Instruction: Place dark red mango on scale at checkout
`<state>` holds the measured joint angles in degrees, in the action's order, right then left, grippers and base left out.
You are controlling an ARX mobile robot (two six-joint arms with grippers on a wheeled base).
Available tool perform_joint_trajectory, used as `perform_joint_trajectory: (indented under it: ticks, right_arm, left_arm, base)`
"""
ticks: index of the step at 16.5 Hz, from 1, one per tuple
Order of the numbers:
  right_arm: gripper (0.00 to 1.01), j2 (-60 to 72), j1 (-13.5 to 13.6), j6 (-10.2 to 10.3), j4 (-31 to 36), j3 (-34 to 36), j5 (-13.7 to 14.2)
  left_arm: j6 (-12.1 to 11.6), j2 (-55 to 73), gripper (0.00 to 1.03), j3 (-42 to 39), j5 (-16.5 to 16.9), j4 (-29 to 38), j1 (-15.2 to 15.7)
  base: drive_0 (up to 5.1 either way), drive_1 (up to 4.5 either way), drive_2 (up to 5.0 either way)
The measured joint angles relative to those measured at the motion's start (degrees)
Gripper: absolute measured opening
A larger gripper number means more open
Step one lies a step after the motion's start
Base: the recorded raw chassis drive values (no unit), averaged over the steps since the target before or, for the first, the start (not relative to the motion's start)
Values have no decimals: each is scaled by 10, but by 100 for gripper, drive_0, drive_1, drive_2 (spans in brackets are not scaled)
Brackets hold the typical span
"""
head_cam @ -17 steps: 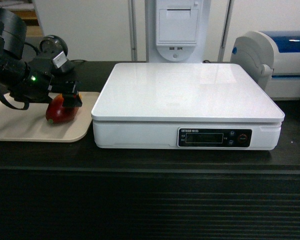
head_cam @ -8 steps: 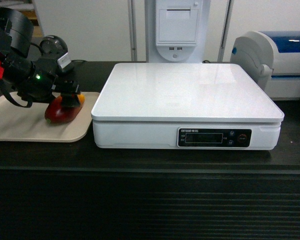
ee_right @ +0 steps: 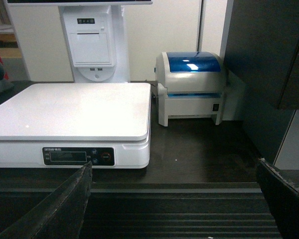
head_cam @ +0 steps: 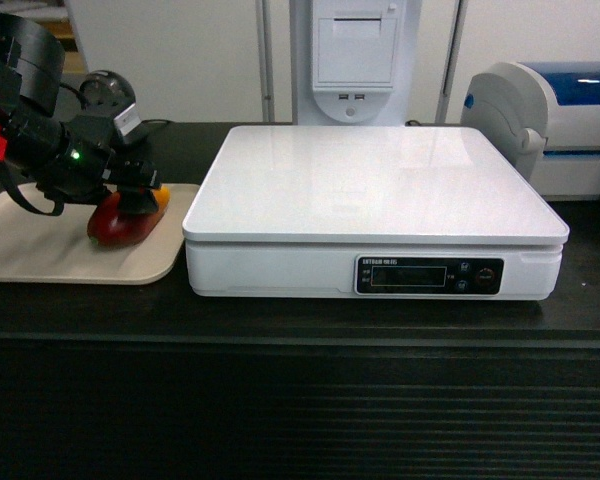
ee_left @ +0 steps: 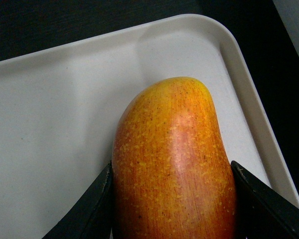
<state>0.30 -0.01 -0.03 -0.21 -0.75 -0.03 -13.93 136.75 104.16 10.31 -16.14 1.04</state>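
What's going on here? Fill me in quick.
The left gripper has its fingers on either side of the dark red mango, which lies on the beige tray on the checkout. The scale beside the tray has nothing on its platter. The right gripper hangs open in front of the counter, holding nothing.
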Motion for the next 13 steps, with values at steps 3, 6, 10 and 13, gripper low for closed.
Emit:
perform_joint_trajectory:
  ticks: [3,6,10,13]
  right_arm:
    - [98,0,0,0,0,0,0]
    - [98,0,0,0,0,0,0]
    - [98,0,0,0,0,0,0]
    - [98,0,0,0,0,0,0]
  left_arm:
    - [25,-86,60,-78,7,71,-12]
    - [75,-212,60,-136,8,140,-59]
    - [170,-278,60,-167,9,162,-154]
    - [216,-266,60,-153,-4,134,-228]
  base:
    - [0,0,0]
    - [0,0,0]
    - [0,0,0]
    - [0,0,0]
